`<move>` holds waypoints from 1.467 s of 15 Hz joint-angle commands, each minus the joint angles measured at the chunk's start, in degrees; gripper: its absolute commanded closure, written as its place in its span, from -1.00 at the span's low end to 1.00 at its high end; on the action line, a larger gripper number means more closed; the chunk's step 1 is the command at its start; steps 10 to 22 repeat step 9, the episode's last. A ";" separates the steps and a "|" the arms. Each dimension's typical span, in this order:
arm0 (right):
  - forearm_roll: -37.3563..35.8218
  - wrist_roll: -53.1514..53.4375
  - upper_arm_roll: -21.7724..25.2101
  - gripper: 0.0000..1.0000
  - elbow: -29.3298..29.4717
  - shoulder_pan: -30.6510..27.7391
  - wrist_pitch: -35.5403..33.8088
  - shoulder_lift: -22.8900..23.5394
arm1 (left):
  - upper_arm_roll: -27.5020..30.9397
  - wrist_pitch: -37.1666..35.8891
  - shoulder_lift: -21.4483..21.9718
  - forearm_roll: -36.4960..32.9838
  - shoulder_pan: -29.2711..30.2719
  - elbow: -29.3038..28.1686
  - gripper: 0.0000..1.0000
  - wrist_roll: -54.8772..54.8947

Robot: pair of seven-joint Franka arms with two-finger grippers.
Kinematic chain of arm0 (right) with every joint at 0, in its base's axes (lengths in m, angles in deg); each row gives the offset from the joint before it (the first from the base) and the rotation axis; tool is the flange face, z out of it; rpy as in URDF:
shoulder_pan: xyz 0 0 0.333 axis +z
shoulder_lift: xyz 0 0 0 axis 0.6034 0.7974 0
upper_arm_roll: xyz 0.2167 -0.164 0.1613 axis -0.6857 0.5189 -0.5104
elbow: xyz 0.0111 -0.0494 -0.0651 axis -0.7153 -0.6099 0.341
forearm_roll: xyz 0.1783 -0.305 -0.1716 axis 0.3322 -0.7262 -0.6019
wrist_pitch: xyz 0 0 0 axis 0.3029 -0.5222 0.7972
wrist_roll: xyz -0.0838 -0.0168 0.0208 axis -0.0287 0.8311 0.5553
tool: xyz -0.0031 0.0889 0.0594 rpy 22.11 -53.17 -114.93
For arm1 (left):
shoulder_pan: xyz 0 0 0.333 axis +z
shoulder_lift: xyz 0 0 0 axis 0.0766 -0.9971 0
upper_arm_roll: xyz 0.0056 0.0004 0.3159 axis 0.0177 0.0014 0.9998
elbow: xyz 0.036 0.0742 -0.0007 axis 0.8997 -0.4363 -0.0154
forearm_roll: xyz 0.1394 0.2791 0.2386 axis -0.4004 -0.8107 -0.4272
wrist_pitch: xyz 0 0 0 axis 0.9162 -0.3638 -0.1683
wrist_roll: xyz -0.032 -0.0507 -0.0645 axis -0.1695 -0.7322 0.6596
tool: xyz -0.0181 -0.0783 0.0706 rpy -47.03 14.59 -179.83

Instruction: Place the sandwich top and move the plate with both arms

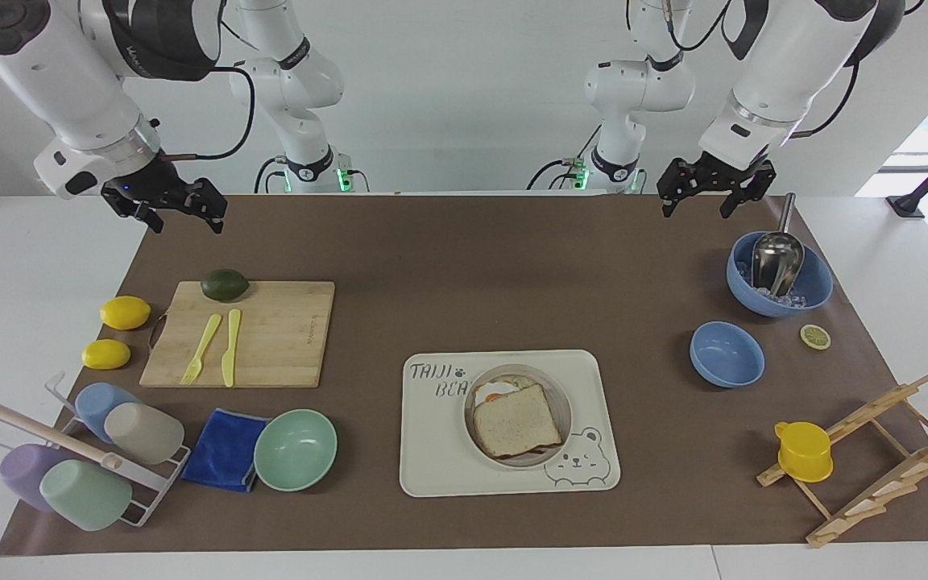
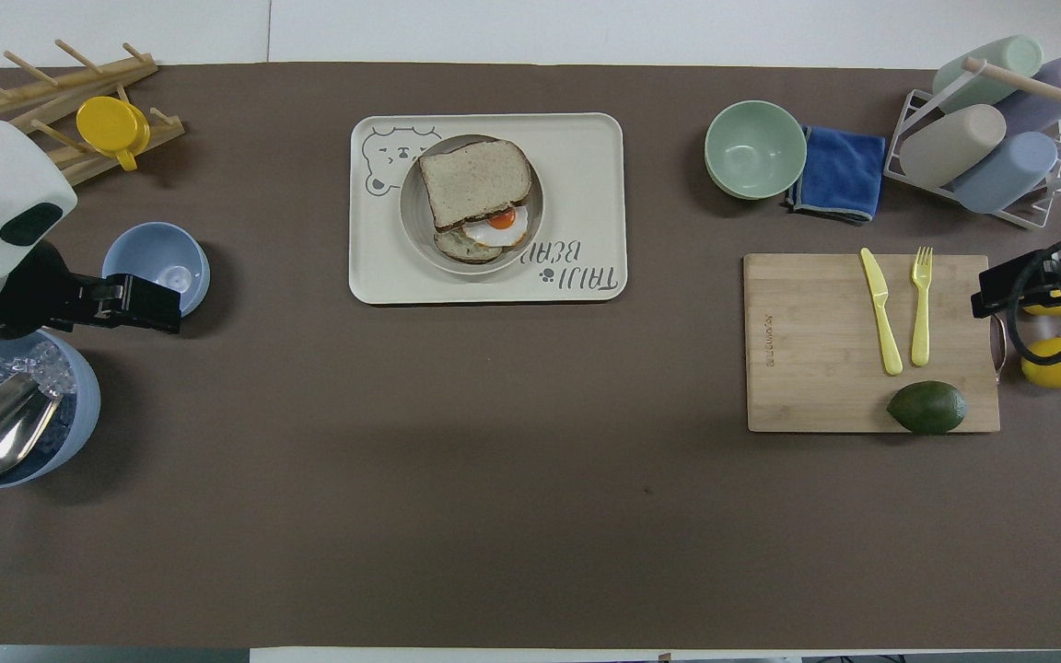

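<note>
The sandwich top (image 1: 516,420) (image 2: 473,180), a plain slice of bread with a brown crust, lies on the slice with a fried egg (image 2: 496,224) on the plate (image 1: 563,403) (image 2: 533,221). The egg peeks out on the side nearer to the robots. The plate rests on the cream bear tray (image 1: 432,451) (image 2: 586,166). My left gripper (image 1: 698,209) (image 2: 157,306) hangs open and holds nothing, over the mat beside the large blue bowl. My right gripper (image 1: 188,225) (image 2: 1000,290) hangs open and holds nothing, over the mat's edge by the cutting board. Neither touches the plate.
A large blue bowl (image 1: 814,286) with ice and a metal scoop, a small blue bowl (image 1: 726,354), a lemon slice and a wooden rack with a yellow cup (image 1: 802,451) stand at the left arm's end. Cutting board (image 1: 271,334), avocado, lemons, green bowl (image 1: 295,449), cloth and cup rack stand at the right arm's end.
</note>
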 commanded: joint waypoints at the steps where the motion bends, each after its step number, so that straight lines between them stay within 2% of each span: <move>1: 0.11 0.82 -0.43 -1.00 -1.18 -0.47 0.21 -1.07 | -0.59 -0.56 0.83 -0.84 1.24 -0.43 -1.00 0.80; 22: 0.11 0.82 -0.43 -1.00 -1.18 -0.47 0.21 -1.07 | -0.59 -0.82 0.92 -0.66 1.42 -0.26 -1.00 0.89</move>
